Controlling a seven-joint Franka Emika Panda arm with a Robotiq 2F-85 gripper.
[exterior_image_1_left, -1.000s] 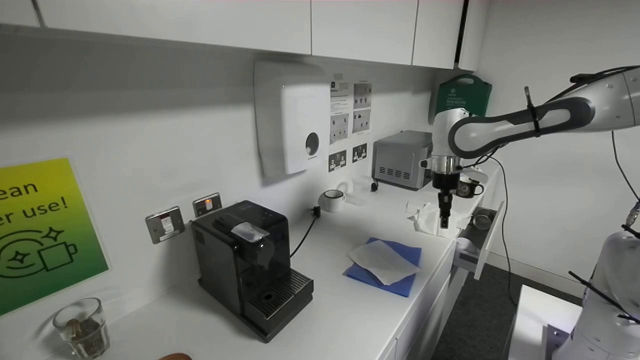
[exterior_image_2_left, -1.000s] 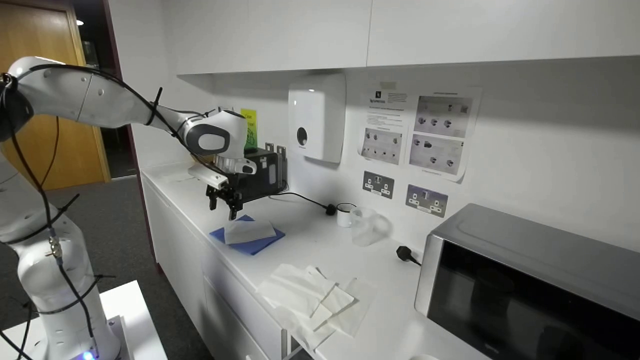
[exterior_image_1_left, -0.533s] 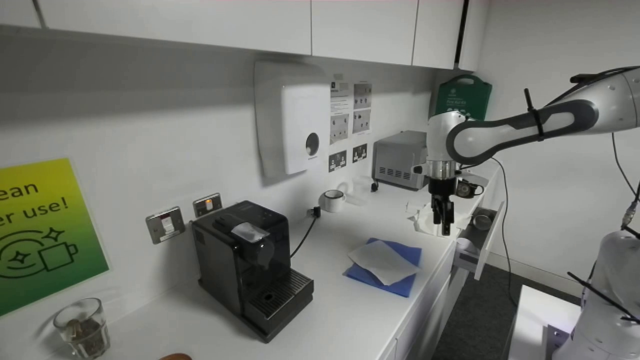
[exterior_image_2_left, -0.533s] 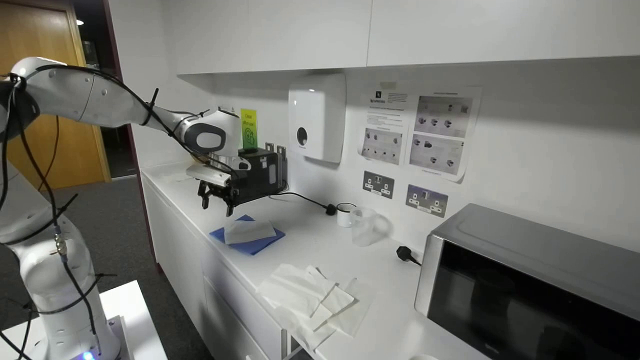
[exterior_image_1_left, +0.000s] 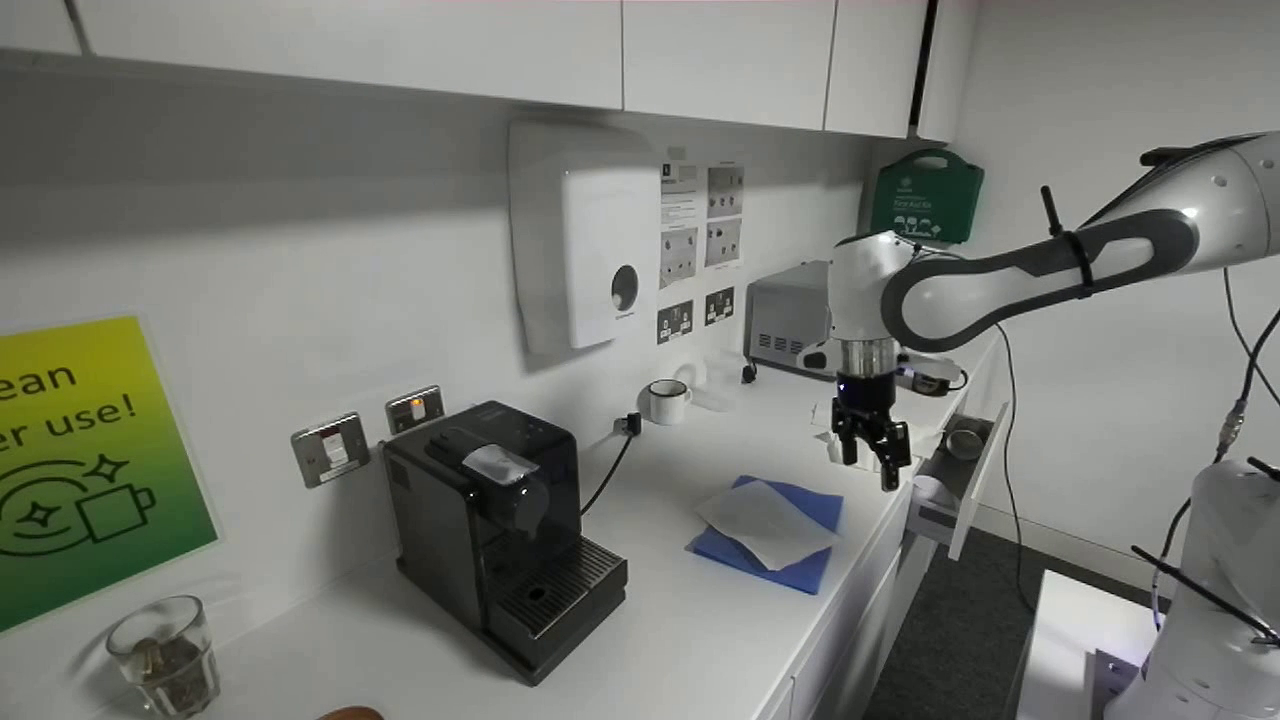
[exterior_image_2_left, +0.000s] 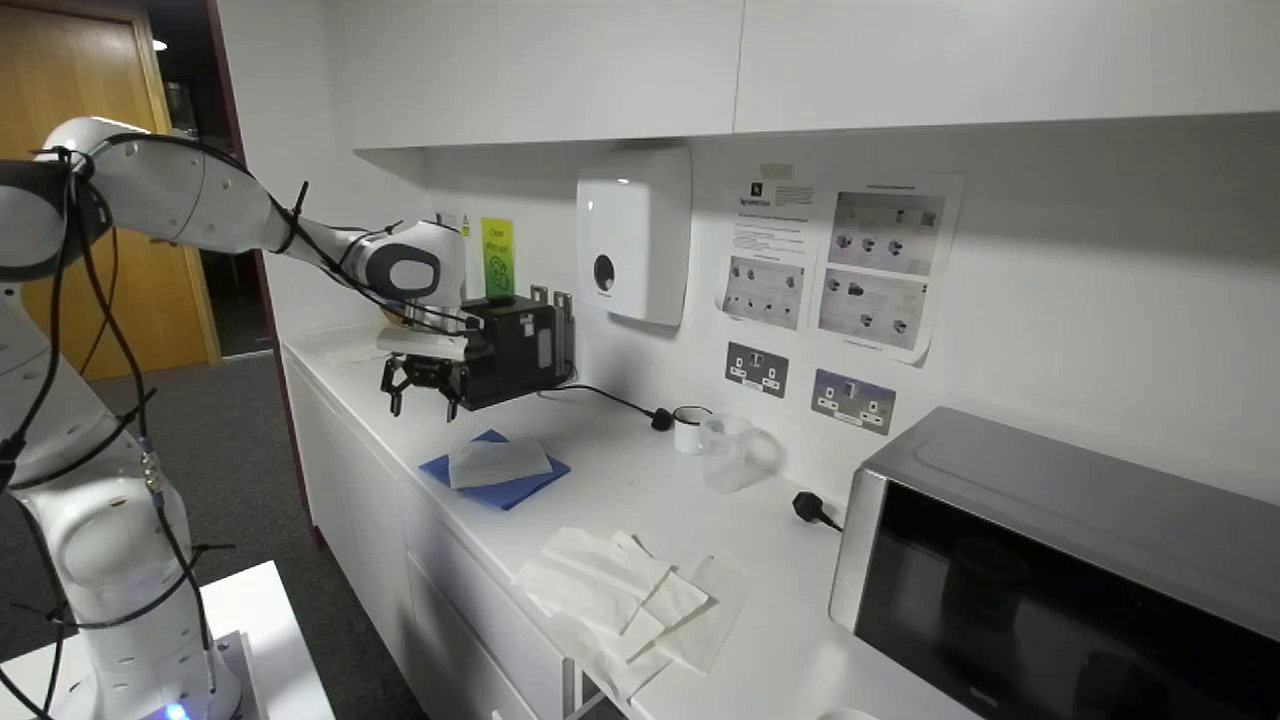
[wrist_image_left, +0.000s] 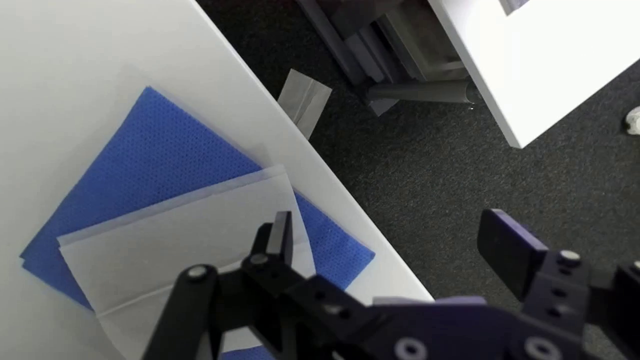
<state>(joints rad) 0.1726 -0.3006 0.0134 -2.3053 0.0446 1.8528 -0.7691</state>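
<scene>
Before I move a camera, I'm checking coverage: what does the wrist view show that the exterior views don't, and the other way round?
Only the wrist view: a grey tube beneath the white stand, and a small pale object cut off at the right edge.
Only the exterior views: the coffee machine, towel dispenser, white mug and microwave, each in both.
Shared: that stand, the blue cloth with a white paper sheet lying on it, and the open, empty jaws.

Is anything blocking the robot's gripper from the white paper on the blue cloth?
Nothing visible is in the way. The open gripper hangs higher up, and the white paper lies uncovered on the blue cloth.
</scene>
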